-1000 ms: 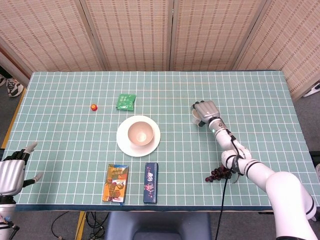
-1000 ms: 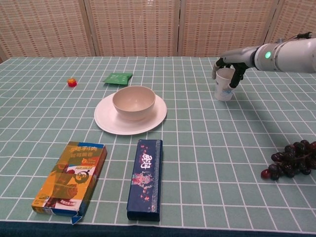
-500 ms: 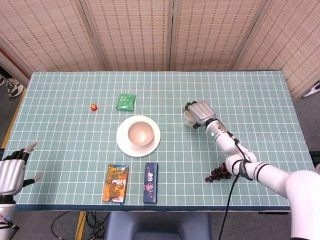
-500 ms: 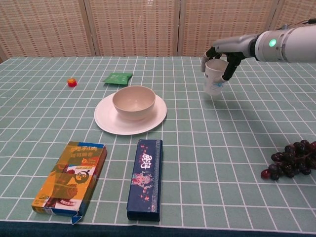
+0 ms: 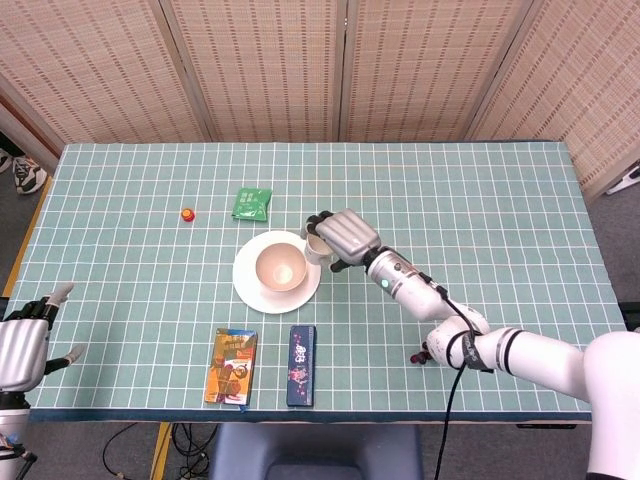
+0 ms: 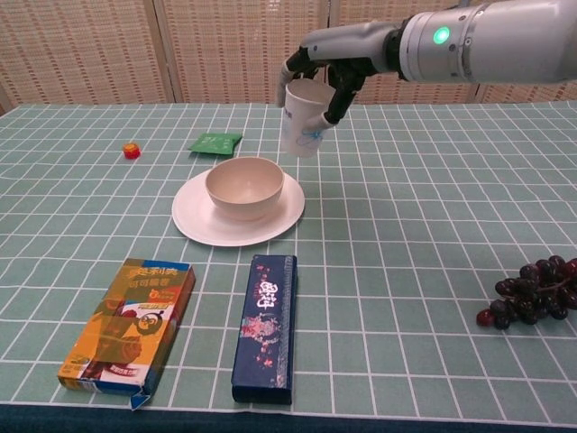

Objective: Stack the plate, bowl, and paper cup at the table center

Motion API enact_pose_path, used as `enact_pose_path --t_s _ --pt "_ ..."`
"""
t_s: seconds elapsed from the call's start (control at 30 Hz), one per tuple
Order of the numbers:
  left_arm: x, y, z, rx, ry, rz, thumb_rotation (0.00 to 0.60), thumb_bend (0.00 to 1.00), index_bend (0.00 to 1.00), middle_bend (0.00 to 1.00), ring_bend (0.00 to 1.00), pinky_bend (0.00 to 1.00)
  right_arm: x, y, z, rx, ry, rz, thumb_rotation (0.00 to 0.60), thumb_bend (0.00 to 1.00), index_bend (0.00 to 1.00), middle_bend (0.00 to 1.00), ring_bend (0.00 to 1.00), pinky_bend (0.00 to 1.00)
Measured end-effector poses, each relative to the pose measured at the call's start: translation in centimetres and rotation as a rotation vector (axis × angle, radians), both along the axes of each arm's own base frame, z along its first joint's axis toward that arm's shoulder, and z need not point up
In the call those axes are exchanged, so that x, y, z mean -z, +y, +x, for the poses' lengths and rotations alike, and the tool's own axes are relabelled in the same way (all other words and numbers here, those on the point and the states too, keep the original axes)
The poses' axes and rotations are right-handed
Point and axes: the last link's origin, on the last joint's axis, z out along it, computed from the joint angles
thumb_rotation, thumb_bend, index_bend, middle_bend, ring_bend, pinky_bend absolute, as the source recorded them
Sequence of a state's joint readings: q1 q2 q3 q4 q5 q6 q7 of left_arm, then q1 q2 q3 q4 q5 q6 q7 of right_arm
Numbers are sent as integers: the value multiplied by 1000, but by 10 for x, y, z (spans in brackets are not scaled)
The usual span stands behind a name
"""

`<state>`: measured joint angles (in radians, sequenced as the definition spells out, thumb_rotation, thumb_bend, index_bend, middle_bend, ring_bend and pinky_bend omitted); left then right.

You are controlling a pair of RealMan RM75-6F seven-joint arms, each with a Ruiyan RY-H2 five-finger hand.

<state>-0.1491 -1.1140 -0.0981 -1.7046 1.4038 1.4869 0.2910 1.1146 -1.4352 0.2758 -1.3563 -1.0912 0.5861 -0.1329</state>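
A beige bowl [image 5: 279, 266] [image 6: 244, 186] sits upright in a white plate [image 5: 247, 282] [image 6: 200, 223] at the table's middle. My right hand [image 5: 344, 235] [image 6: 335, 70] holds a white paper cup [image 5: 317, 248] [image 6: 303, 119] in the air, just right of the bowl and above the plate's right rim; the cup leans slightly. My left hand [image 5: 22, 343] hangs off the table's near left corner with fingers apart and nothing in it; the chest view does not show it.
A green packet [image 5: 252, 204] [image 6: 215, 142] and a small red object [image 5: 187, 213] [image 6: 132, 151] lie behind the plate. An orange snack box [image 5: 231, 366] [image 6: 128, 320] and a dark blue box [image 5: 302, 364] [image 6: 265, 325] lie in front. Dark grapes [image 6: 532, 290] sit near right.
My right hand lifted the paper cup off the table at the right and carried it left, up to the bowl's right side. The left hand stayed put.
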Motion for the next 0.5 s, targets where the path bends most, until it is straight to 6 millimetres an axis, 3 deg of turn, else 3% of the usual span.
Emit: enact_pose_path --t_s 0.17,0.5 --pt "-1 -2 -3 -7 -1 2 600 111 148 304 341 493 16 3 22 -18 -16 31 600 341 302 249 225 466" --pt "-3 -6 -9 -26 -2 5 600 111 147 304 340 492 44 -2 42 -14 17 44 600 341 302 249 225 466"
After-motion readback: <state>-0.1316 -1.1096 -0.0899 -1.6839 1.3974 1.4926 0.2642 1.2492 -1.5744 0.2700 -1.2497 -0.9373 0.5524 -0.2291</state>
